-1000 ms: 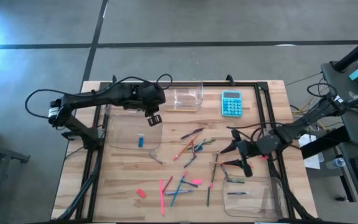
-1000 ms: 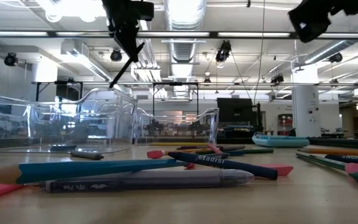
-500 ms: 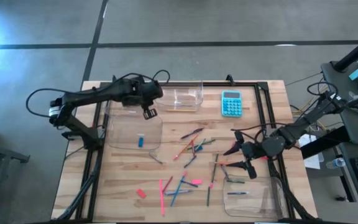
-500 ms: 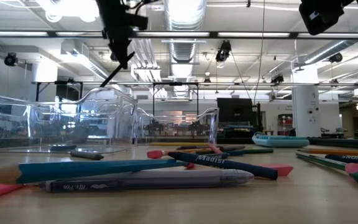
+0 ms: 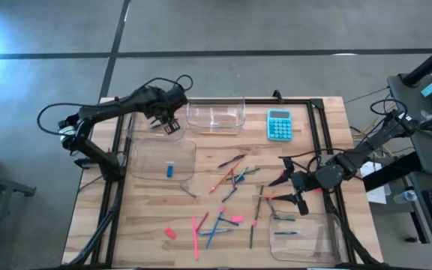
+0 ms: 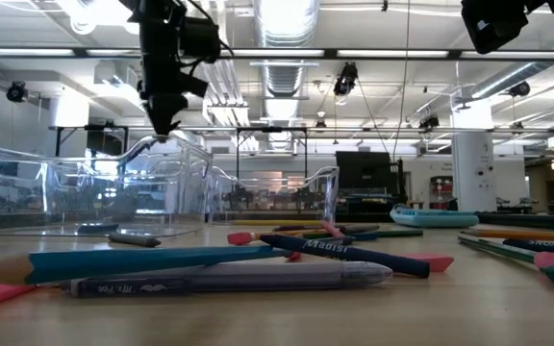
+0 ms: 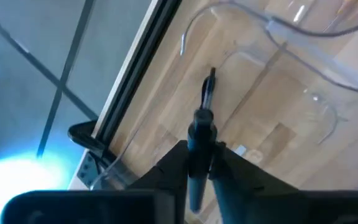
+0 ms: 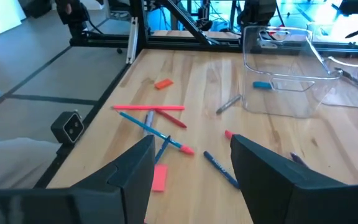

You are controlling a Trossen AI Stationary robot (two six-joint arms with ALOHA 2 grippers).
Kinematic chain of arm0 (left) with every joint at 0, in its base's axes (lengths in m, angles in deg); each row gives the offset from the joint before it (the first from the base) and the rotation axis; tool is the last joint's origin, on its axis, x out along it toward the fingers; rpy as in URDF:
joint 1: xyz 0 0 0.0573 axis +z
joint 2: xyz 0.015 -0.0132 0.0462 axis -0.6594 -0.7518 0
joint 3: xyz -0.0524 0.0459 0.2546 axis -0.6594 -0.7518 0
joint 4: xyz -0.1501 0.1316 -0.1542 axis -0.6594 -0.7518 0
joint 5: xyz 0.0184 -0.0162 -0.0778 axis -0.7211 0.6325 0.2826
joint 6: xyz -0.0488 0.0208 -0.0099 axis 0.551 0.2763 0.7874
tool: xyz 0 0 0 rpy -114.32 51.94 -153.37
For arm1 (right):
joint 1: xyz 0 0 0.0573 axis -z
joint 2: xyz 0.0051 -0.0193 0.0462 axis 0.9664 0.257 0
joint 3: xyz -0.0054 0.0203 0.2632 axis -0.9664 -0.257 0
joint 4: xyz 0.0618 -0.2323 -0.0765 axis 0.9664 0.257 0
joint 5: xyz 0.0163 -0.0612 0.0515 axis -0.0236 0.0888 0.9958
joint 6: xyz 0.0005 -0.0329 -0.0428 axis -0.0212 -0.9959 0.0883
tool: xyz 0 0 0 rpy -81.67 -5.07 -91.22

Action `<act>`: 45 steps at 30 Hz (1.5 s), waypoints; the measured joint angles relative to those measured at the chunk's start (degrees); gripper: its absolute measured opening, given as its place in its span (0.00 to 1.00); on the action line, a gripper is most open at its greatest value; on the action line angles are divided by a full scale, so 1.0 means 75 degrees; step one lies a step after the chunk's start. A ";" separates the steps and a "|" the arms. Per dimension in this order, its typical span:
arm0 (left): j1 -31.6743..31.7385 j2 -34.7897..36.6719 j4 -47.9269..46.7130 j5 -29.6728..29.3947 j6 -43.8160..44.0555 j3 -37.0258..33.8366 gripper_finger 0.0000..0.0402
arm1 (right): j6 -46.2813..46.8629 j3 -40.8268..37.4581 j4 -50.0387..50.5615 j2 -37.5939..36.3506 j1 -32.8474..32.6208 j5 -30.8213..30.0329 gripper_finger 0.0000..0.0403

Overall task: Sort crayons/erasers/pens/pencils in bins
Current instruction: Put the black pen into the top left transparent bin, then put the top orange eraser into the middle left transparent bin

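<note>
Four clear bins sit on the counter. Left pincer, at ten o'clock, pinches one dark pen over a bin; right pincer hangs spread at four o'clock. Three erasers show.

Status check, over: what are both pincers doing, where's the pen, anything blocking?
Left pincer grips a dark pen above the far-left bin. Right pincer open, hovering beside scattered pencils. Nothing blocking.

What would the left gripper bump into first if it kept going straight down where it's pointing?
Probably the floor of the clear bin below the left gripper; the dark pen it holds would likely touch first.
</note>
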 joint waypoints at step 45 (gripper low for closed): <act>-0.6459 0.1847 1.5052 -0.1391 -0.0113 -0.5431 0.42 | 0.3973 0.1913 0.7627 0.2180 0.4310 0.2445 0.50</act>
